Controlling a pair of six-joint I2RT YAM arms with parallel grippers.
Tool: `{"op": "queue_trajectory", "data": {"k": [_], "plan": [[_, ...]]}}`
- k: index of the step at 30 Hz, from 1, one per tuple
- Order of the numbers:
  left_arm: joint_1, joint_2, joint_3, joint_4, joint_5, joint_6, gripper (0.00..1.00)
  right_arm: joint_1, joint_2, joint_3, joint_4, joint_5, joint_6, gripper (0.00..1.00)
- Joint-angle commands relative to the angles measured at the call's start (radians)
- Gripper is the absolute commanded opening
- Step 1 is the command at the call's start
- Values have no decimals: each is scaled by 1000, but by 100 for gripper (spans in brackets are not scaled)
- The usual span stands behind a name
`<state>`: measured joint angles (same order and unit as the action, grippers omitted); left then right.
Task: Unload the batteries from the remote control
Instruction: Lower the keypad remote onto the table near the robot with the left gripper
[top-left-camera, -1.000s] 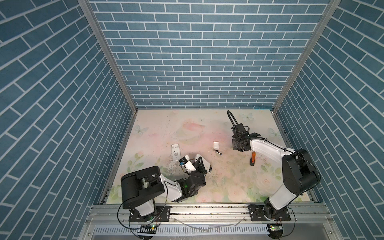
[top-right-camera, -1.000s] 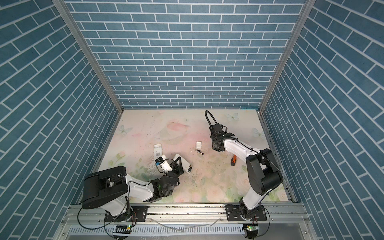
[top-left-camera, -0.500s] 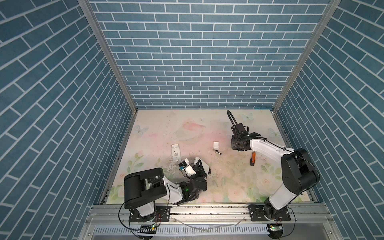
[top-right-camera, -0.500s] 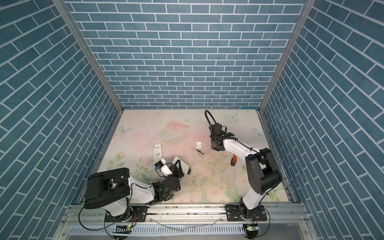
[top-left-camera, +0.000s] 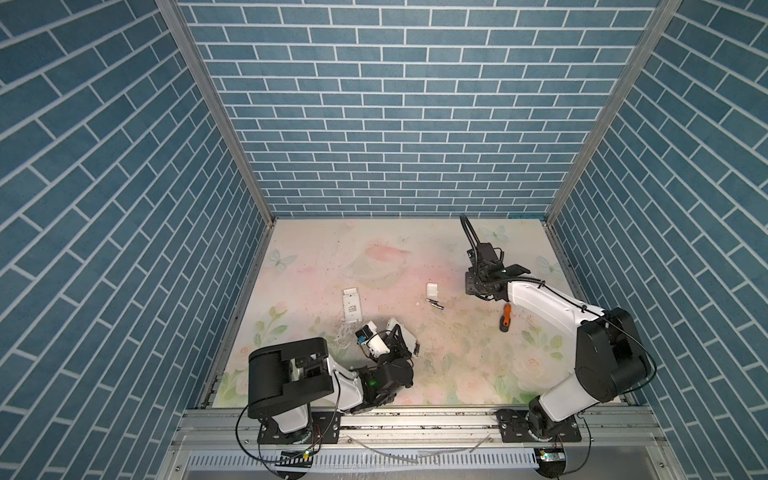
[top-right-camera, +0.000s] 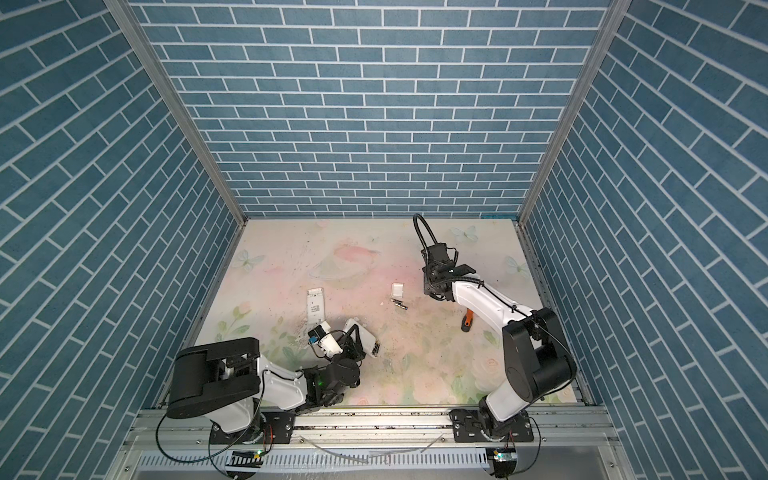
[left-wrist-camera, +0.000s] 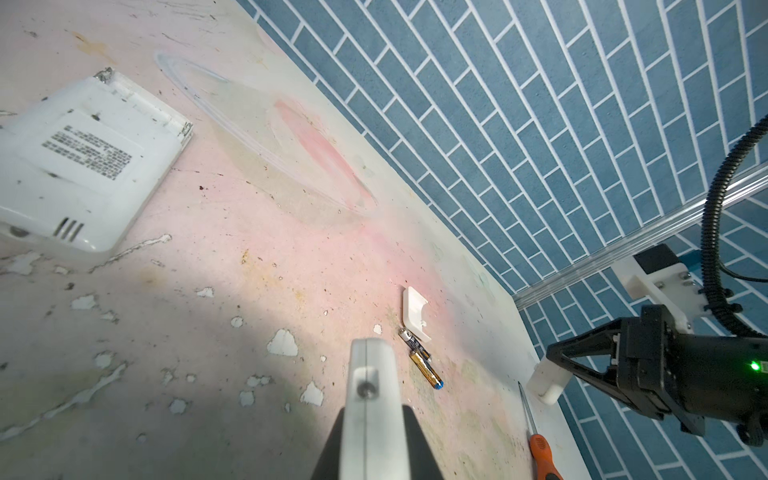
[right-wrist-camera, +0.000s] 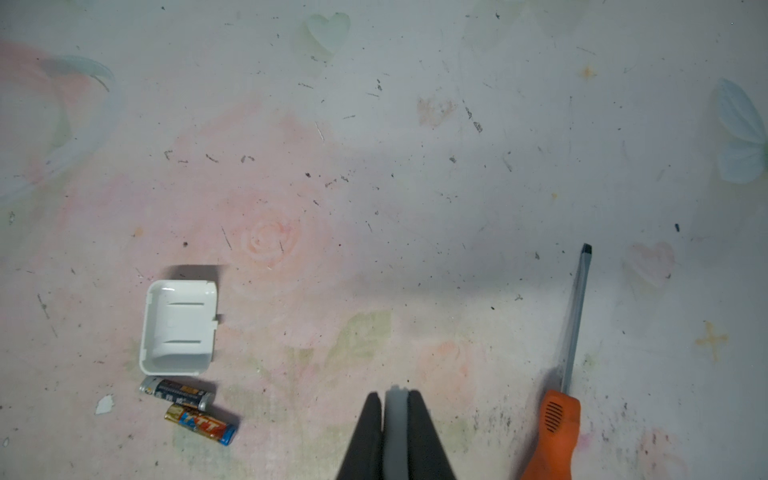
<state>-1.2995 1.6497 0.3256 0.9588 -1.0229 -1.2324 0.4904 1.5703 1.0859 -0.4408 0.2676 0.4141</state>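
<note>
My left gripper (top-left-camera: 397, 343) is shut on a white remote control (top-left-camera: 405, 336) and holds it tilted above the near left of the table. In the left wrist view that remote (left-wrist-camera: 370, 365) stands edge-on between the dark fingers (left-wrist-camera: 332, 440). Two batteries (top-left-camera: 434, 304) lie loose mid-table; both show in the right wrist view (right-wrist-camera: 176, 391) and the left wrist view (left-wrist-camera: 424, 369). My right gripper (top-left-camera: 478, 293) hovers to their right, shut on a small white cover (left-wrist-camera: 547, 380). In the right wrist view only a thin grey strip shows between its jaws.
A second white remote (top-left-camera: 351, 306) lies face down left of centre. Another white cover (top-left-camera: 432, 289) lies just behind the batteries. An orange-handled screwdriver (top-left-camera: 505, 322) lies under the right forearm. Blue brick walls close in three sides.
The left arm has shifted slightly, still holding the remote. The right gripper has stayed almost where it was.
</note>
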Motion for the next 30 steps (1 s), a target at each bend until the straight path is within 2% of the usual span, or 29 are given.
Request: {"op": "queue_trajectory", "data": {"k": [1,12,18,20,22,25,30], "plan": [[-14,0,-23,-45,-9,-14,21,-3,-33,-27,-8,21,13,14],[-44,-7,-43,-84,-1,-58,30,-3,-42,-14,-17,15,12,14],[-60,-34,-37,-182,34,-98,33,-3,-69,-23,-20,15,12,14],[-64,-64,-27,-278,49,-131,35,-1,-82,-24,-21,15,14,14],[-64,-105,-7,-467,66,-231,39,-1,-96,-26,-25,11,16,14],[-63,-165,15,-656,91,-285,42,-1,-117,-32,-26,1,21,14],[-63,-236,30,-831,107,-327,46,3,-150,-50,-27,-5,37,14]]}}
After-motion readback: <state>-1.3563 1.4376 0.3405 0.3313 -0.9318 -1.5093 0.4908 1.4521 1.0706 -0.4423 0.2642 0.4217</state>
